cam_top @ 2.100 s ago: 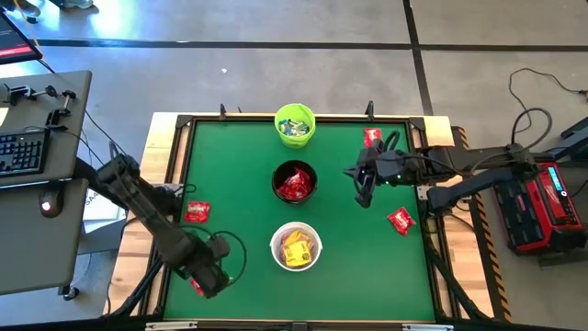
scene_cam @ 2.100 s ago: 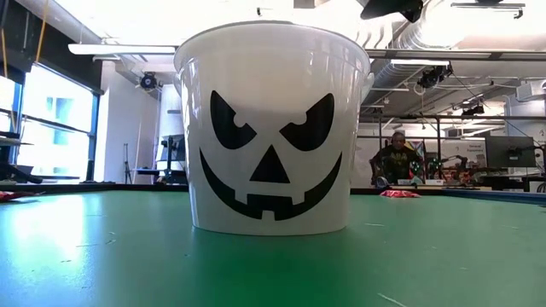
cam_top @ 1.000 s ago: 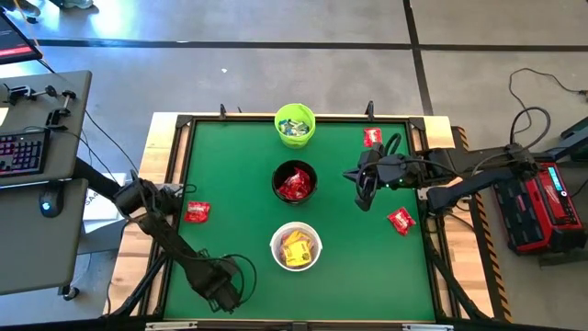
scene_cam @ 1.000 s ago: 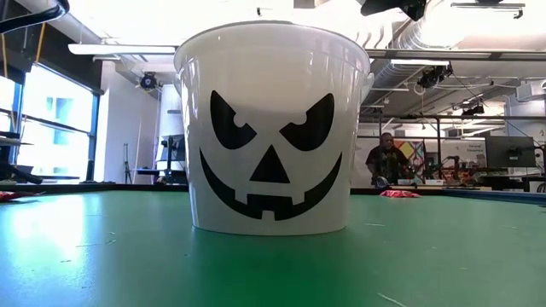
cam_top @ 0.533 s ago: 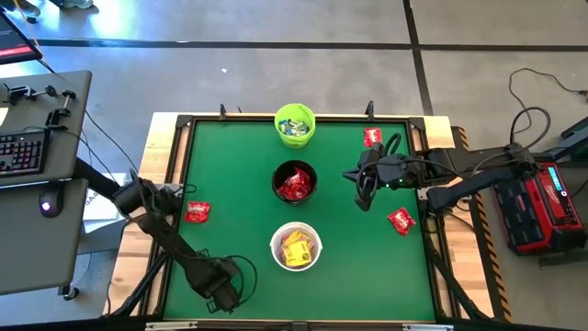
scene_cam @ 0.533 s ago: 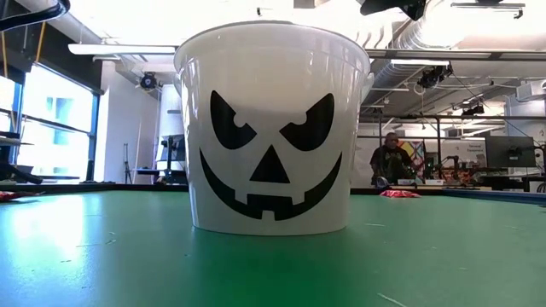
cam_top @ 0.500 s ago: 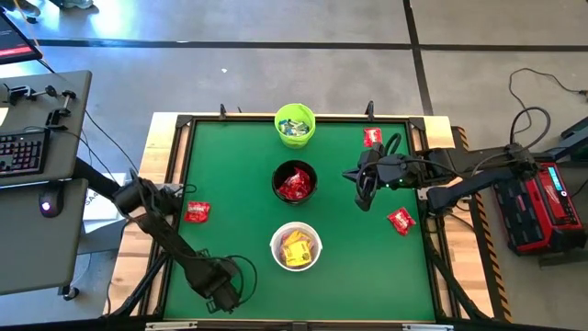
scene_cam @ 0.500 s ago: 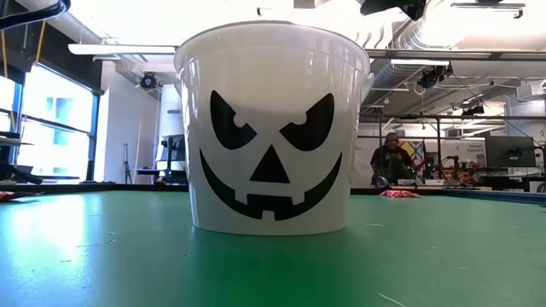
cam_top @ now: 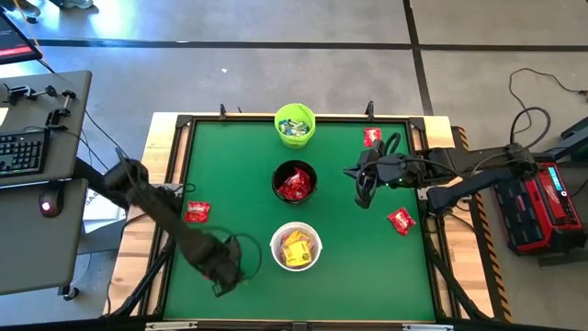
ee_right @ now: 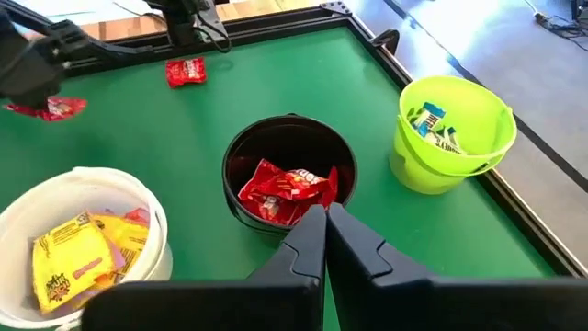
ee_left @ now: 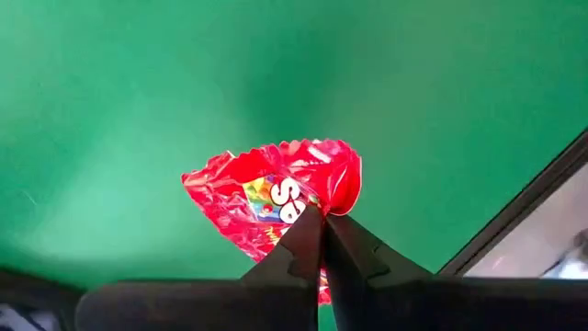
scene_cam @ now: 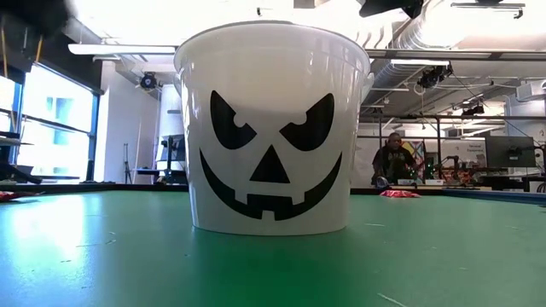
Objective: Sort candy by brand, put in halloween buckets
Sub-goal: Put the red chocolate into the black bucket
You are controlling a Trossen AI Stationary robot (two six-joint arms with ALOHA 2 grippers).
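Three buckets stood in a line down the middle of the green surface (cam_top: 349,267): the lime green bucket (cam_top: 295,125) at the far edge, the black bucket (cam_top: 295,182) at the centre, and the white bucket (cam_top: 295,246) nearest the front, its jack-o'-lantern face filling the low view. Four red packets lay or hung outside the buckets. At the left, the left gripper (cam_top: 219,280) was low over the front left part of the surface, its jaws pinched together on the lower edge of a red candy packet (ee_left: 276,198), which stuck out beyond the jaw tips above the green cloth and near the dark frame rail. A second red packet (cam_top: 197,212) lay flat near the left edge, well apart from that gripper. In the middle, the green bucket held pale blue-white packets (ee_right: 432,124), the black bucket held red packets (ee_right: 285,188), and the white bucket held yellow packets (ee_right: 69,248); how many lay in each could not be told. To the right, the right gripper (cam_top: 361,188) hung just beside the black bucket with its jaws closed and nothing between them. A third red packet (cam_top: 372,137) lay near the far right corner, and a fourth red packet (cam_top: 401,221) near the right edge, both apart from the right gripper.
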